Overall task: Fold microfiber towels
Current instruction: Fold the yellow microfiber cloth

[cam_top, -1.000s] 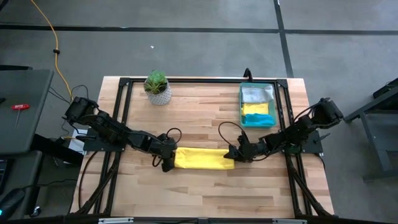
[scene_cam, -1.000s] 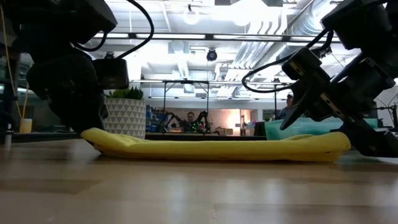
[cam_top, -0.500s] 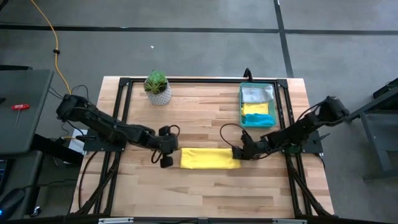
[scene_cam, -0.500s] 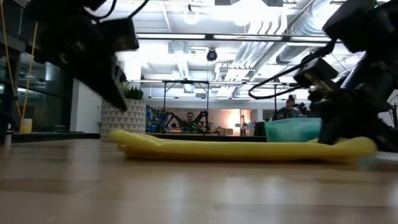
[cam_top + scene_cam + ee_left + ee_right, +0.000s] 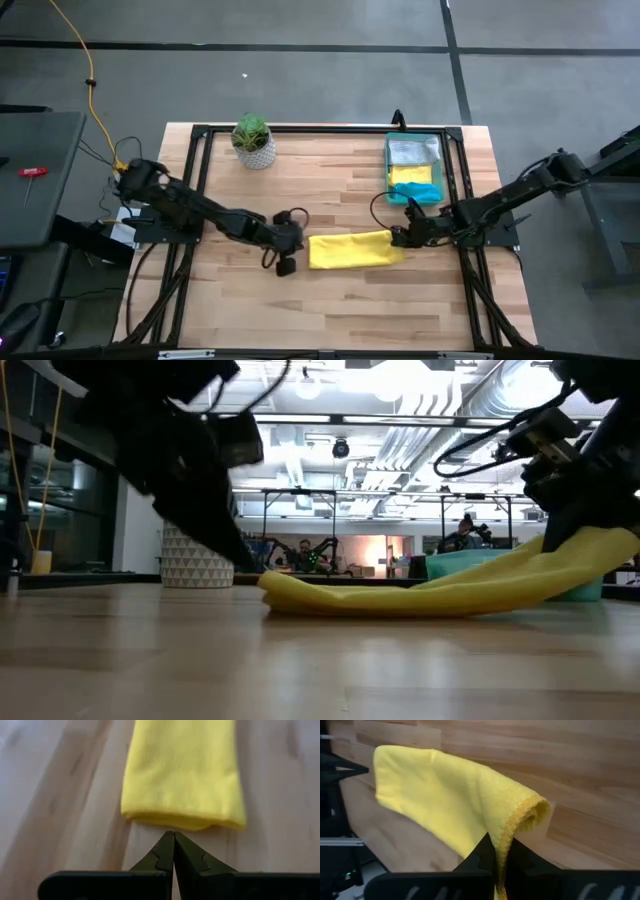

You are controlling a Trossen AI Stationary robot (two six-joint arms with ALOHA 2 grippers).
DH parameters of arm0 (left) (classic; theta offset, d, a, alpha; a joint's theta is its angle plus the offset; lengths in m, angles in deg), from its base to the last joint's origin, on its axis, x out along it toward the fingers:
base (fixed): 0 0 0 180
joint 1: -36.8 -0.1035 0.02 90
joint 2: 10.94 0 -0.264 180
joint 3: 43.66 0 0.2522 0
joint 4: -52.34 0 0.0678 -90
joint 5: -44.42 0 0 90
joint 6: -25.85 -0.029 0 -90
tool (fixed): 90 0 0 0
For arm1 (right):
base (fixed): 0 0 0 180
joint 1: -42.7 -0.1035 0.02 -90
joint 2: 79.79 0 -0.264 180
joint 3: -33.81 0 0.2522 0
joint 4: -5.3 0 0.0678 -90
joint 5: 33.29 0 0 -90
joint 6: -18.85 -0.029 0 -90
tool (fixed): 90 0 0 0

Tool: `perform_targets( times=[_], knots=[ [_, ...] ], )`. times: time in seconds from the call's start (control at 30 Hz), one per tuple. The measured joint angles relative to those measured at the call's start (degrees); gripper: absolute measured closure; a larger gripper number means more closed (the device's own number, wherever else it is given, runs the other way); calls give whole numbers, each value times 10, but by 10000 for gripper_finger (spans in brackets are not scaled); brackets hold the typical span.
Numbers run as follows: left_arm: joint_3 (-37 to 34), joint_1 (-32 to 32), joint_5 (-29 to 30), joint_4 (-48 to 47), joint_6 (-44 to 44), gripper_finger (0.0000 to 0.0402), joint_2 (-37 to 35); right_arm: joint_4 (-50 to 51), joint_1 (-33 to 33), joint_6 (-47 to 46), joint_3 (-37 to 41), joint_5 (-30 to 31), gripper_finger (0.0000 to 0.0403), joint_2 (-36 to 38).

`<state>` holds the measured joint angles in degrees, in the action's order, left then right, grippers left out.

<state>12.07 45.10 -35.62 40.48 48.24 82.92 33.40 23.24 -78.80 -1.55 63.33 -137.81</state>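
1. Your right gripper (image 5: 404, 238) is pinched tight on the yellow towel's (image 5: 350, 249) end, lifting it off the table (image 5: 340, 300).
2. Your left gripper (image 5: 286, 266) is closed on nothing, just beside the towel's other end.

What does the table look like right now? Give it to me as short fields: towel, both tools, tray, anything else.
towel: yellow towel folded into a strip mid-table, its right end lifted off the wood
right tool: right tool shut on the towel's right end, holding it up
left tool: left tool shut, empty, just off the towel's left end, not touching
tray: green tray at back right, holding folded towels
other: potted plant at back left
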Motion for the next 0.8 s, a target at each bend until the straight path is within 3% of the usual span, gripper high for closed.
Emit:
perform_targets(
  times=[0.37, 0.8],
  knots=[
    [81, 7, -9, 14, -12, 401, 128, 105, 1, 27, -76, 4, 402, -13],
    [84, -11, -7, 4, -16, 401, 128, -19, 17, 37, -145, 23, 403, -123]
  ],
)
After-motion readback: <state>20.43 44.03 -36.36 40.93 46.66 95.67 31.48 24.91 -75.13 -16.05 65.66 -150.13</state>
